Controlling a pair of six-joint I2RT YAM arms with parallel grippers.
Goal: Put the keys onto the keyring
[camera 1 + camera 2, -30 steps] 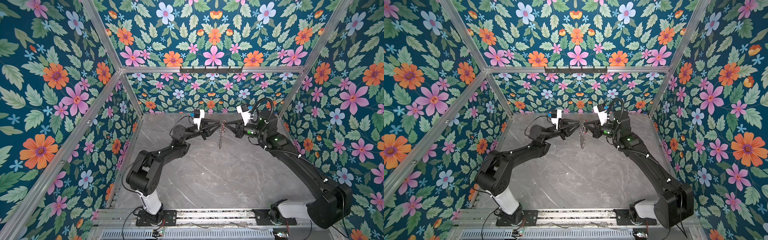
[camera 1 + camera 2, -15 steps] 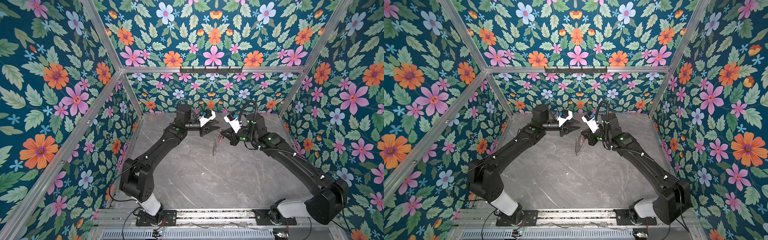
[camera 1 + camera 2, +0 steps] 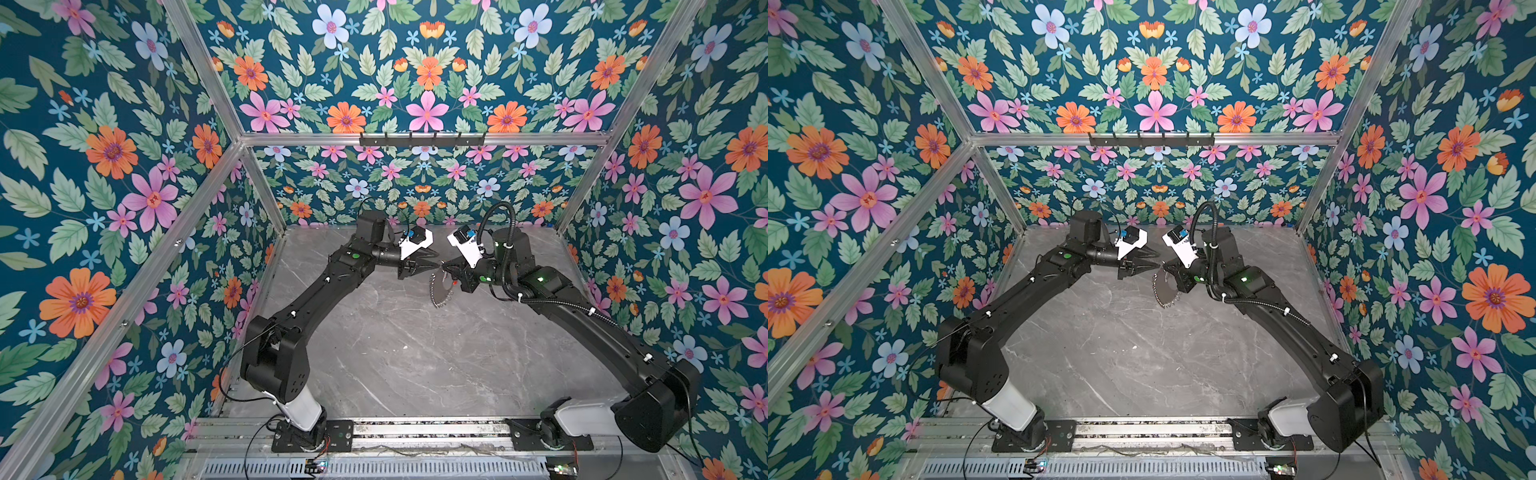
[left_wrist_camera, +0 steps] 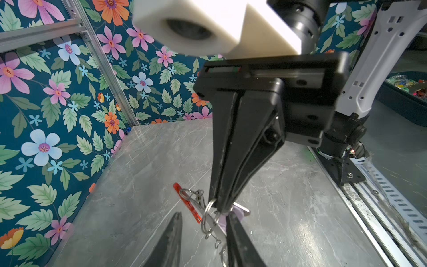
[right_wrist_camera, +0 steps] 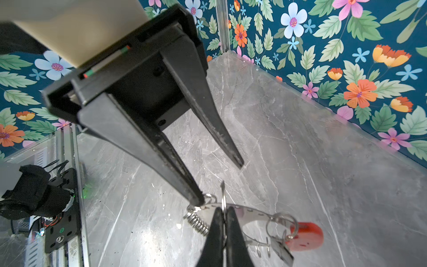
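Observation:
The keyring (image 3: 439,291) hangs as a curved silver band with small rings from my right gripper (image 3: 446,267), above the back of the table in both top views. In the right wrist view the right gripper (image 5: 224,209) is shut on a thin silver ring at the band, near the spring (image 5: 198,223); the red section (image 5: 305,235) hangs further along. My left gripper (image 3: 436,259) faces it, open, its jaws either side of the keyring (image 4: 208,222), one fingertip (image 5: 196,201) touching the band. The keys show only as a lavender tag (image 4: 234,213) behind the right fingers.
The grey marble table (image 3: 395,353) is walled by floral panels on three sides. A black hook rail (image 3: 422,139) runs along the back frame. Both arm bases sit on the front rail (image 3: 415,432). A dark bin of colourful items (image 4: 406,92) stands outside.
The left arm has moved its elbow and turned its gripper. Both grippers have come down a little. The keyring has swung lower under the right gripper.

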